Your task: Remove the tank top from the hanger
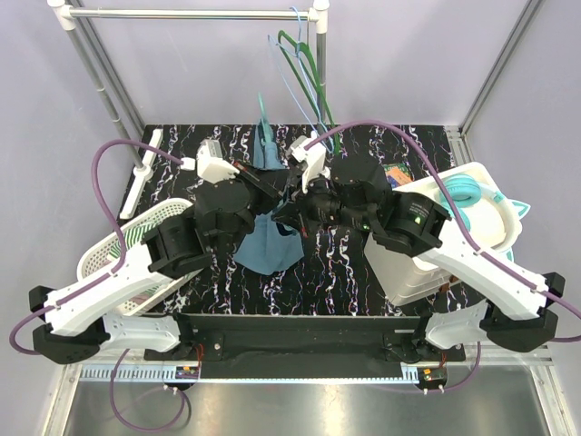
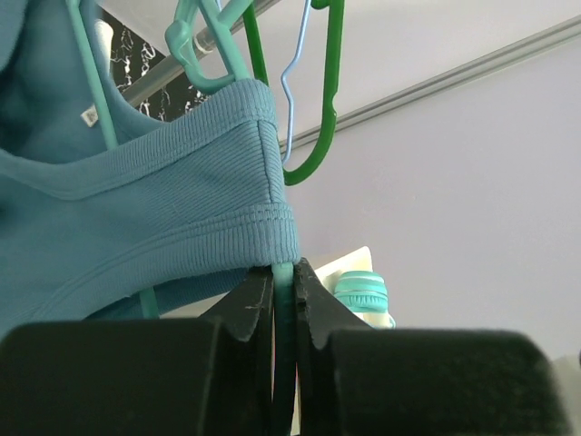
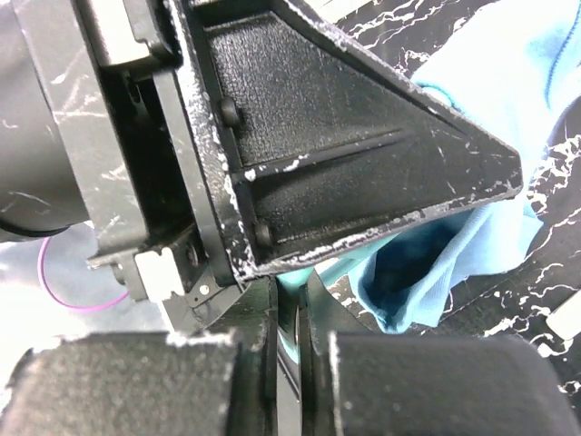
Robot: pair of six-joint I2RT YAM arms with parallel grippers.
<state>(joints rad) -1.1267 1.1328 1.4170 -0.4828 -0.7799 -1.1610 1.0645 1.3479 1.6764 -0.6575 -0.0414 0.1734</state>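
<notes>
A blue tank top hangs on a teal hanger held up over the middle of the black marbled table. In the left wrist view the ribbed tank top drapes over the hanger. My left gripper is shut on the hanger's bar just below the strap's hem; it also shows in the top view. My right gripper is shut on a thin teal strip, apparently the hanger, right under the left gripper's finger. The tank top's light blue cloth lies beyond. From above the right gripper touches the left.
A rail at the back carries green and light blue hangers, also seen in the left wrist view. A white basket sits at the left. A white bin holding teal hangers sits at the right.
</notes>
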